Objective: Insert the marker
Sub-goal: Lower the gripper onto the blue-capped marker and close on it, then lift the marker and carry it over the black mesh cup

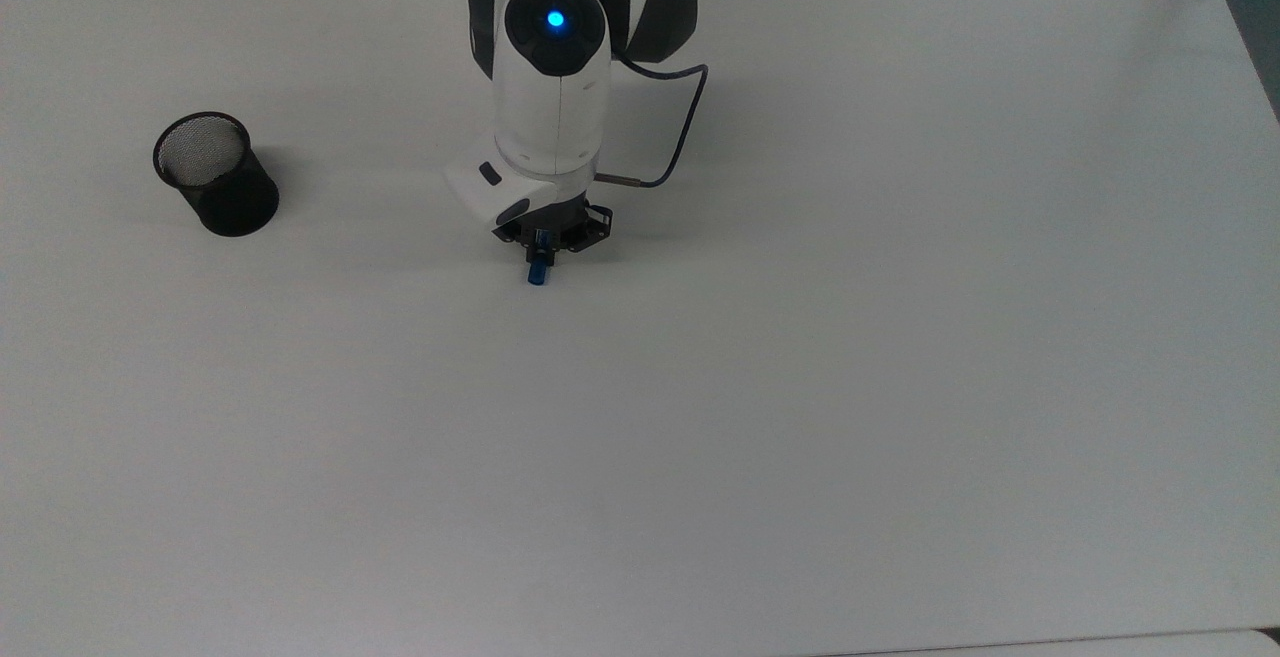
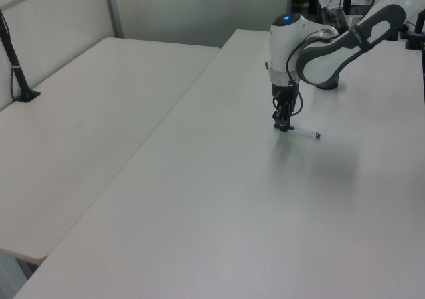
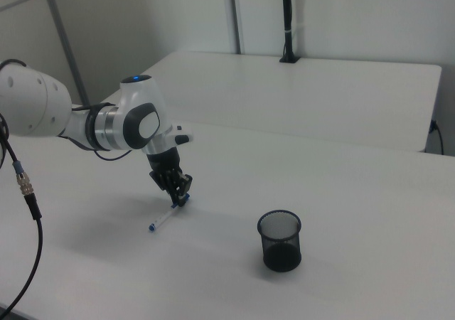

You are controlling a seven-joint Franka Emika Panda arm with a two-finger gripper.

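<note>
On table [image 1: 900, 387]: one marker [image 1: 538, 272], one cup [image 1: 216, 174].

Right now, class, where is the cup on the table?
In the top view, the cup stands upright at the table's left, well apart from the marker and tool at centre.

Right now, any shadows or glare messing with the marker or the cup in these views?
Top view: soft, even light; the mesh cup throws a faint shadow toward the top view's right, and the arm hides most of the marker. Left view: a diffuse arm shadow lies on the table below the marker. Right view: no glare on either.
</note>
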